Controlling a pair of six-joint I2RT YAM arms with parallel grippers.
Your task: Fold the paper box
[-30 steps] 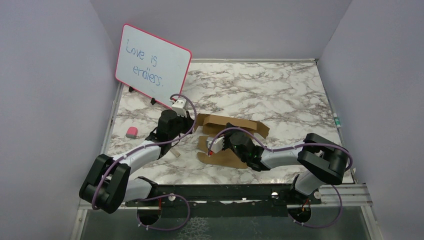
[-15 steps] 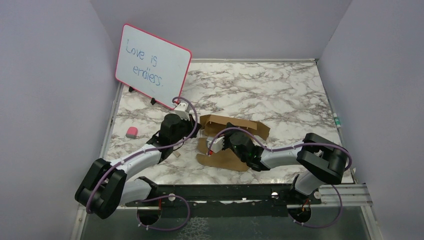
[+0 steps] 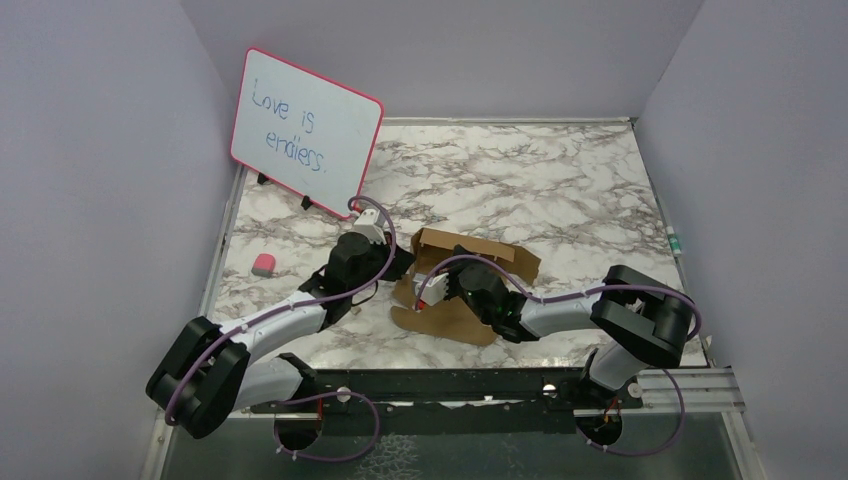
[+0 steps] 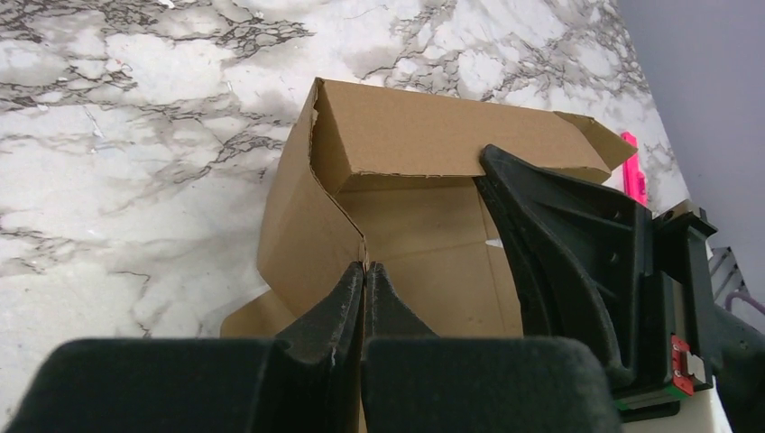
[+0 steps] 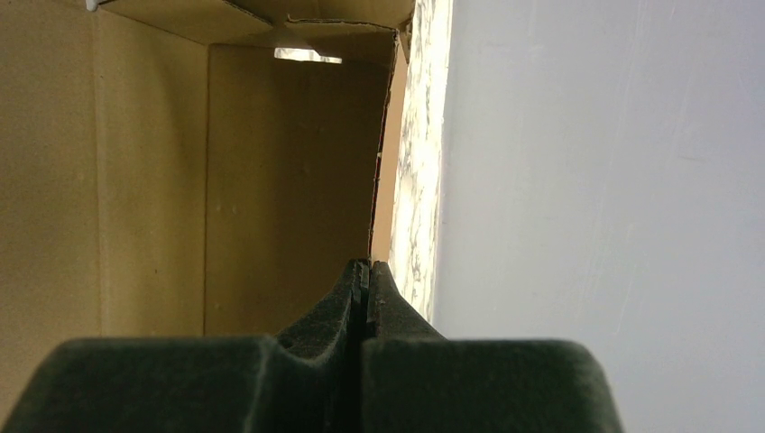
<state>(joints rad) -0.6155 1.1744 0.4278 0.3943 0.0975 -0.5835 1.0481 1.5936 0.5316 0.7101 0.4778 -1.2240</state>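
Both pinches are clamped tight on the paper box, centred on the table: left gripper on its left wall's edge, right gripper apparently on an inner panel. You seem mid-way raising walls; next, stand them square against the far wall.

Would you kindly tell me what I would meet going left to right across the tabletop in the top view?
Small pink block → left hand → paper box → small green item at the right edge. The whiteboard overlaps the block, so it is omitted.
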